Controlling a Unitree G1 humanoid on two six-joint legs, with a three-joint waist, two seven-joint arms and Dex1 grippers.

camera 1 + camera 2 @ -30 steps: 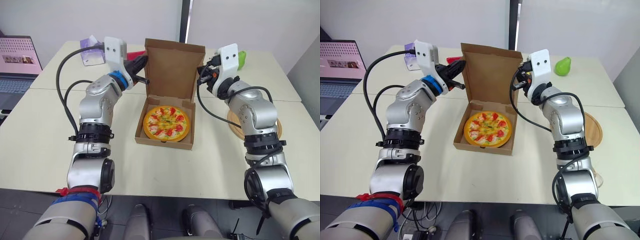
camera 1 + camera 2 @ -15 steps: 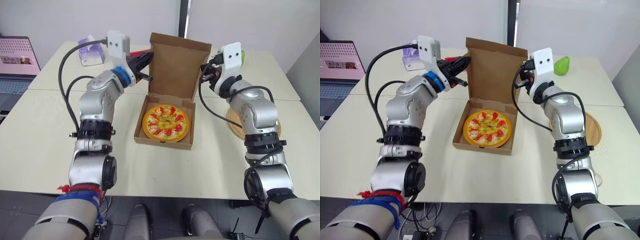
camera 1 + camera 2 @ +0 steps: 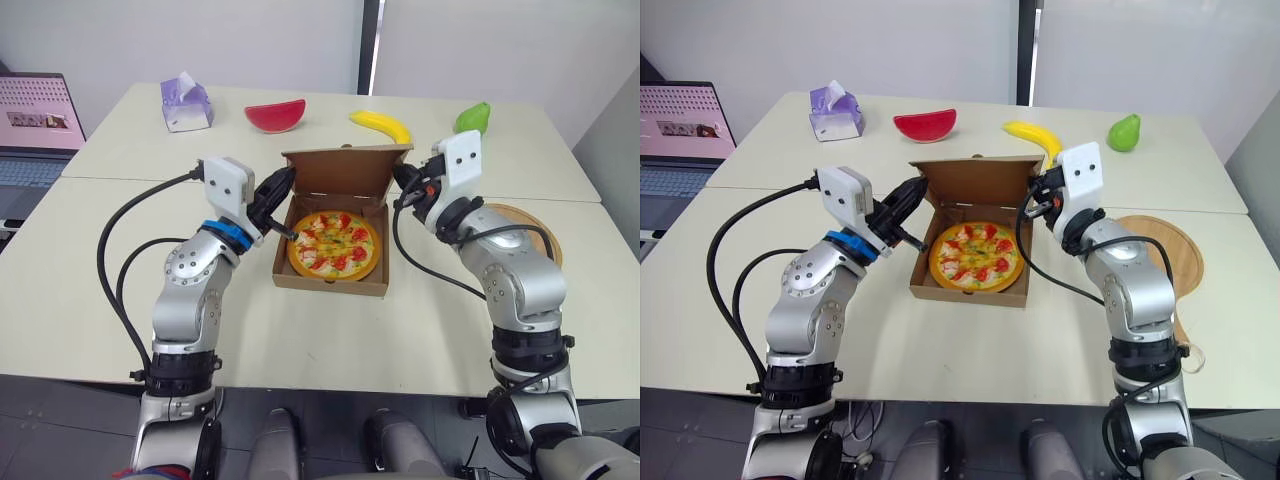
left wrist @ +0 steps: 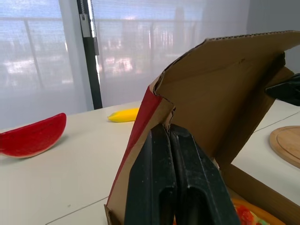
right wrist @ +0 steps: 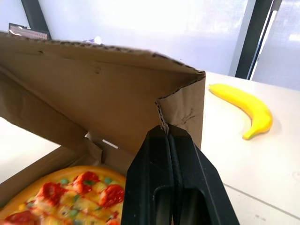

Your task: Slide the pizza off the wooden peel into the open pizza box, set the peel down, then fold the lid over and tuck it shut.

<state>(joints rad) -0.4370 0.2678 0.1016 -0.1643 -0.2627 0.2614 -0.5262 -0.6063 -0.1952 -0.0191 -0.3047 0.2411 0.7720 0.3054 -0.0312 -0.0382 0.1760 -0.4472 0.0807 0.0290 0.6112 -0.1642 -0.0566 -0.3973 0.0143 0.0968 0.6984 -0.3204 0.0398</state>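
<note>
The pizza (image 3: pixel 333 243) lies in the cardboard box (image 3: pixel 330 284) at mid table. The box lid (image 3: pixel 340 170) leans forward at a slant over the back of the pizza. My left gripper (image 3: pixel 288 175) is at the lid's left corner, fingers pressed together on the edge of the side flap (image 4: pixel 161 110). At the lid's right corner my right gripper (image 3: pixel 397 172) is shut on the other flap (image 5: pixel 180 110). The round wooden peel (image 3: pixel 530 228) lies flat on the table to the right, partly behind my right arm.
Along the far side lie a watermelon slice (image 3: pixel 276 115), a banana (image 3: pixel 382 125), a green pear (image 3: pixel 473 117) and a purple tissue box (image 3: pixel 186 103). A laptop (image 3: pixel 35 125) sits off the table's left edge.
The lid has swung down from nearly upright to a steep forward slant. Both grippers came down and toward me with its corners.
</note>
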